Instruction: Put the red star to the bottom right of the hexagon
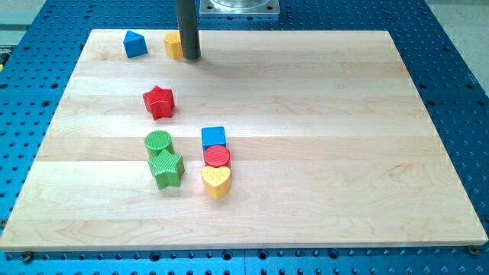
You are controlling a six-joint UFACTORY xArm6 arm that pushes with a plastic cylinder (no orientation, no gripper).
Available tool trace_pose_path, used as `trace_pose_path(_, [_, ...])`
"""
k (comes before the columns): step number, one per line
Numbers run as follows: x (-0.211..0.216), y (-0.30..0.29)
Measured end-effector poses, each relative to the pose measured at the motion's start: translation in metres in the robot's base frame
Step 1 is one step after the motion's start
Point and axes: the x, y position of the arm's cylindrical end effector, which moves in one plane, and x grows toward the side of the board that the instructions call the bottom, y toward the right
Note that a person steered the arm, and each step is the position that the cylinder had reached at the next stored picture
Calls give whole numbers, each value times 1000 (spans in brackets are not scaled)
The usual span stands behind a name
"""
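Note:
The red star [159,101] lies on the wooden board [321,114], left of centre. The yellow hexagon [173,45] sits near the view's top edge, above the star and slightly to its right. My tip [190,57] stands right against the hexagon's right side, partly covering it. The star is well below the tip and to its left, apart from it.
A blue house-shaped block [135,44] sits left of the hexagon. Below the star are a green cylinder [158,142] and a green star [166,168], touching. To their right a blue cube [214,137], red cylinder [217,157] and yellow heart [217,181] stand in a column.

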Motion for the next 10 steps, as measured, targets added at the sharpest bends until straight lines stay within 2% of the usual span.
trace_pose_path(1, [-1,-3])
trace_pose_path(2, [-6,-39])
trace_pose_path(3, [21,-63])
trace_pose_path(5, [157,8])
trace_pose_path(6, [199,-37])
trace_pose_path(7, [188,-56])
trace_pose_path(10, [99,-3])
